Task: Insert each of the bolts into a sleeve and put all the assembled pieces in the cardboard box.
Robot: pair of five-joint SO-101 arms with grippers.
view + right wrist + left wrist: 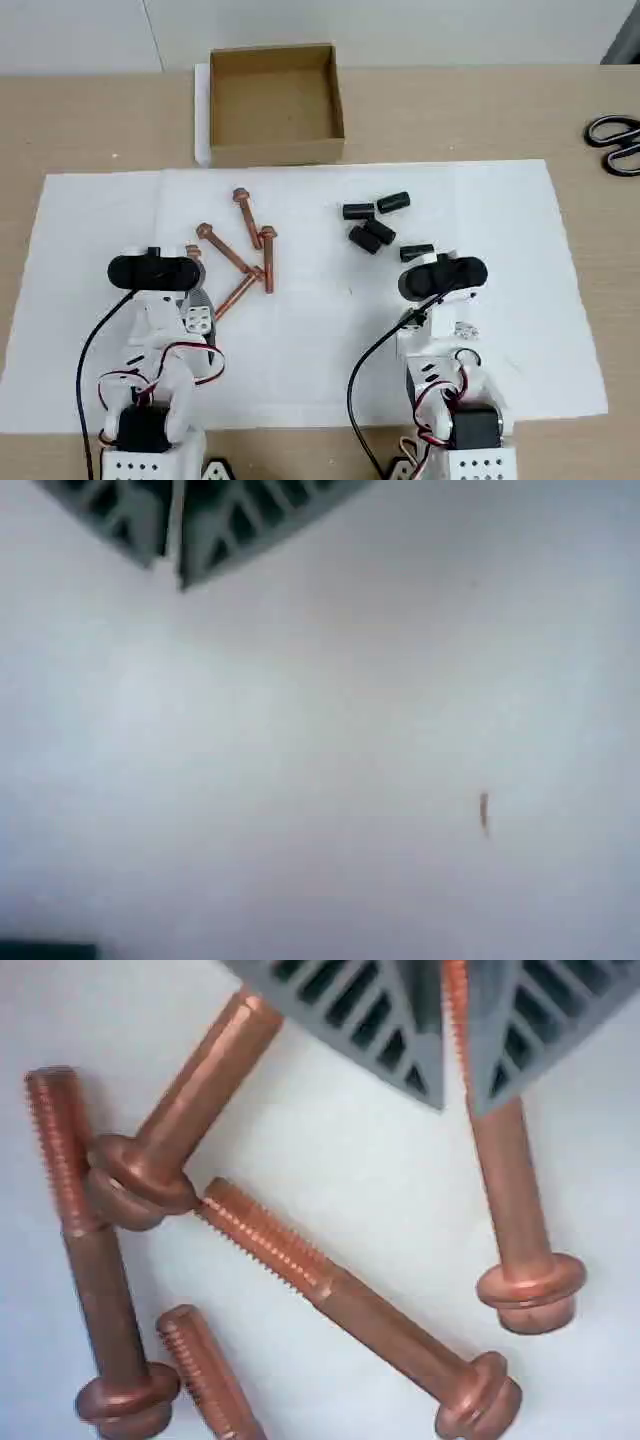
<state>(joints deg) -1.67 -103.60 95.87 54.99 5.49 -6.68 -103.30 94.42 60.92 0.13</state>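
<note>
The left gripper (455, 1100) is above a copper-coloured flanged metal bolt (515, 1210), with more copper bolts (350, 1305) scattered beside it on white paper (380, 1160). The right gripper (172, 572) is pressed shut, black cylindrical sleeves (372, 225) are grouped nearby, and the brown cardboard box (275, 152) is set beyond.

Every bolt (350, 1305) is shiny copper; the sleeves (393, 202) are black. The box (275, 152) is brown, the paper (320, 340) white, the counter (100, 120) tan, the left pincer (455, 1100) ribbed grey.

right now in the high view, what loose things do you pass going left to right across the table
copper bolts -> black sleeves -> scissors
</note>
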